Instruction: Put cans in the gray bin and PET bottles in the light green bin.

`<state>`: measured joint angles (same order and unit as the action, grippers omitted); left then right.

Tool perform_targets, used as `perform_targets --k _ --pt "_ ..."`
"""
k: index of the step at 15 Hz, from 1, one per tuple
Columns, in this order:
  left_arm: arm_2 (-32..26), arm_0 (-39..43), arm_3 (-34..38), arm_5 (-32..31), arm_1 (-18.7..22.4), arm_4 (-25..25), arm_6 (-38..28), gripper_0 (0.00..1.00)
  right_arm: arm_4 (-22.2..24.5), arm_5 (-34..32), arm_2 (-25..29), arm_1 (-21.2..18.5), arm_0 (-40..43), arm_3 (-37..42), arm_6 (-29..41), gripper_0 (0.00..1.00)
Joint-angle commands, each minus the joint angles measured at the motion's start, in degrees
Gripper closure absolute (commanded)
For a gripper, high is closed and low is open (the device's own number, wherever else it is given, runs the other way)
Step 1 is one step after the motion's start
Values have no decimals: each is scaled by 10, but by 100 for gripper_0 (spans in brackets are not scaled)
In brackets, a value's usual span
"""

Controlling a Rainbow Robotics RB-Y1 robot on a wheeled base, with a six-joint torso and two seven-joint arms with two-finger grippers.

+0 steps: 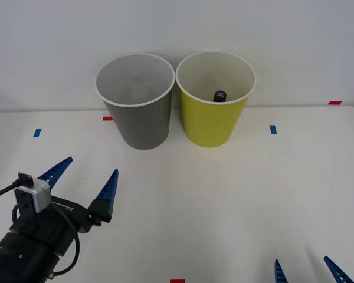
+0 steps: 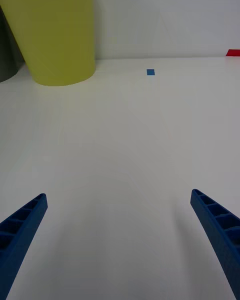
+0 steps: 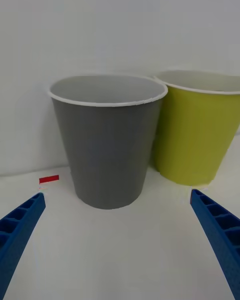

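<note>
The left gripper (image 1: 85,180) hovers with fingers spread, empty, in front of the gray bin (image 1: 137,112). Just right of that bin stands the light green bin (image 1: 213,112), where a black cap, probably the PET bottle (image 1: 219,95), peeks up. The right gripper (image 1: 310,270) waits open, well right of the gray bin. On the worktop (image 1: 224,200) nothing seems left to sort.

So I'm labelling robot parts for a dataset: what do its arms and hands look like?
Each hand has two blue, ribbed, tapering fingers. The left hand sits on a black arm carrying a small white-grey box and black cables. Of the right hand, just the blue fingertips show at the front view's lower edge.
</note>
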<state>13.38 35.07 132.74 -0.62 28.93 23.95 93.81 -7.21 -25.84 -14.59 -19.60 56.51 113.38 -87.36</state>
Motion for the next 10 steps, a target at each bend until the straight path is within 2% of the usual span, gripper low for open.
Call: perform_targets --k 1,4,5,10 --pt "7 18 -64 -63 2 -28 -36 0 0 0 0 0 0 0 0 0" --pt "12 58 -100 -117 1 -22 -42 0 0 0 0 0 0 0 0 0" --pt "16 71 -105 -120 -16 -27 -43 0 0 0 0 0 0 0 0 0" --pt "2 122 -142 -146 -70 -111 -59 0 0 0 0 0 0 0 0 0"
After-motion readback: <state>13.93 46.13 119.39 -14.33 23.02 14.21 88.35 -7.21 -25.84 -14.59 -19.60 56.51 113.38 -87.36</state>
